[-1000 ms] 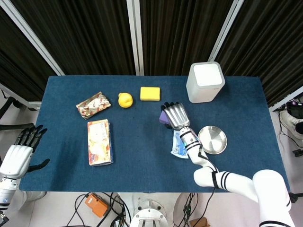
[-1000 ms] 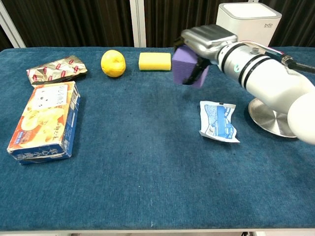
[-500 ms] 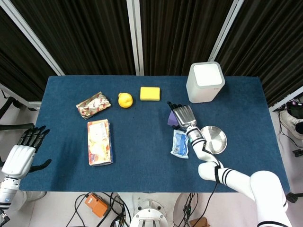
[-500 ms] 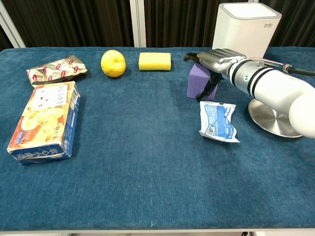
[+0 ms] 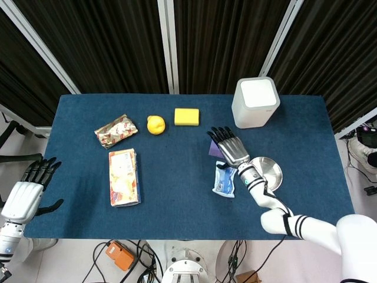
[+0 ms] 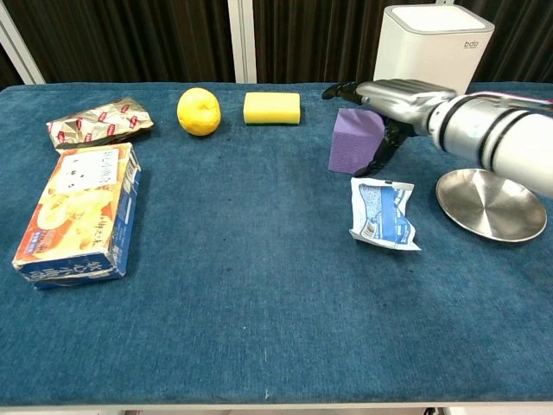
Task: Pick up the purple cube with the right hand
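The purple cube stands on the blue tablecloth right of centre, and in the head view only a sliver of the purple cube shows under my fingers. My right hand hovers over the cube's top right edge with fingers stretched out flat and spread. Its thumb hangs down along the cube's right side, and I cannot tell whether it touches. Seen from the head, the right hand is splayed over the cube. My left hand hangs off the table's left edge, fingers apart, holding nothing.
A blue-white sachet lies just in front of the cube, with a steel plate to its right. A white box stands behind the hand. Yellow sponge, lemon, foil packet and biscuit box lie further left.
A second ago my right hand held the cube in the air. It set the cube down on the cloth further right, then spread its fingers and drew back to the right.
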{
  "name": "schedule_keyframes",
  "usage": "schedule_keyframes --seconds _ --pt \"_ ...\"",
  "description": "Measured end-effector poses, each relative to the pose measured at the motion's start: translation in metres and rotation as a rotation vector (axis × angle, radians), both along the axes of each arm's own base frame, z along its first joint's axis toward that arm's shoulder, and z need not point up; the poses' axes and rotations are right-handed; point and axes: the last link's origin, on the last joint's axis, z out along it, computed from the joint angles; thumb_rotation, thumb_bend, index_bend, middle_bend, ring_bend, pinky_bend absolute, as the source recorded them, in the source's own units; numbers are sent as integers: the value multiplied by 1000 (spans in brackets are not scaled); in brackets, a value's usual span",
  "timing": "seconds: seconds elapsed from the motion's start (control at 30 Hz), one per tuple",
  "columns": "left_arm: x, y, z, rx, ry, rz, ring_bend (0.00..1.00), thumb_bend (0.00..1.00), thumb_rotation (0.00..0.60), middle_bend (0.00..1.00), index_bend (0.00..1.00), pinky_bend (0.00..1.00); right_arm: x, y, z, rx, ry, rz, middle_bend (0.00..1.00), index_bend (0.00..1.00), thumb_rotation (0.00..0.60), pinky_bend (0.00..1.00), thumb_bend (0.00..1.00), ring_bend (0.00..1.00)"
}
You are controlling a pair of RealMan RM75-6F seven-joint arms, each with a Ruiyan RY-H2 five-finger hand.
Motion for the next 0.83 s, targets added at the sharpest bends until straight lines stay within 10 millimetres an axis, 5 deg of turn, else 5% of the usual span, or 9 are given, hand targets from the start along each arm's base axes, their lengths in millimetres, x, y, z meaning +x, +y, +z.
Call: schedule_keyframes --seconds 0.2,0.47,0.6,0.83 --pt "0 -5 3 23 5 -4 0 154 600 0 0 12 -37 59 61 -133 29 34 0 0 600 0 248 0" --pt "1 -4 -3 1 5 -8 0 147 600 0 0 12 -157 185 142 -418 196 -269 0 0 600 0 248 0" --pt "1 -1 -6 -1 20 -3 0 146 600 0 0 12 -180 205 158 -411 130 -321 0 0 600 0 248 0" --pt "3 -3 -11 38 50 -1 0 146 600 0 0 0 -183 215 170 -411 99 -253 0 0 600 0 248 0"
